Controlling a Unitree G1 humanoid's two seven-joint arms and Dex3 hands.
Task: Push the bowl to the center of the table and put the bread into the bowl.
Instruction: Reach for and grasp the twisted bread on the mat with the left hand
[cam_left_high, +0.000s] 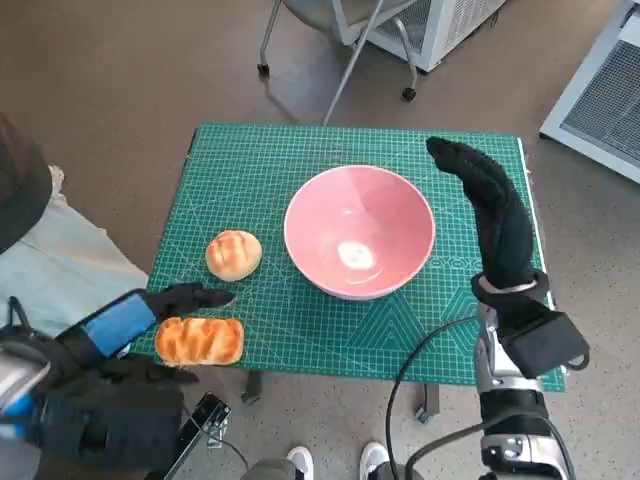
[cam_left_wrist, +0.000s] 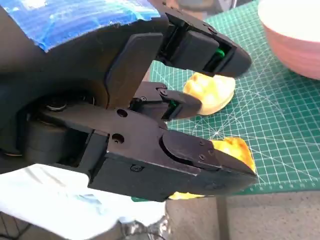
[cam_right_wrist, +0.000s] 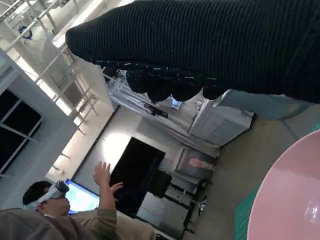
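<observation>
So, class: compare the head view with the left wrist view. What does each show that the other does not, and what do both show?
Only the head view shows the right hand beside the bowl, the whole green mat, and a chair on the floor. Only the left wrist view shows the left hand's fingers close up, spread over the breads. Both show the left hand, the pink bowl, the round bread and the long bread.

Head view overhead, wrist views close, sharing bowl (cam_left_high: 359, 231)

Green cutting mat (cam_left_high: 300, 330), wheeled chair (cam_left_high: 340, 40) beyond, headset-wearing person (cam_right_wrist: 60, 210) nearby.
</observation>
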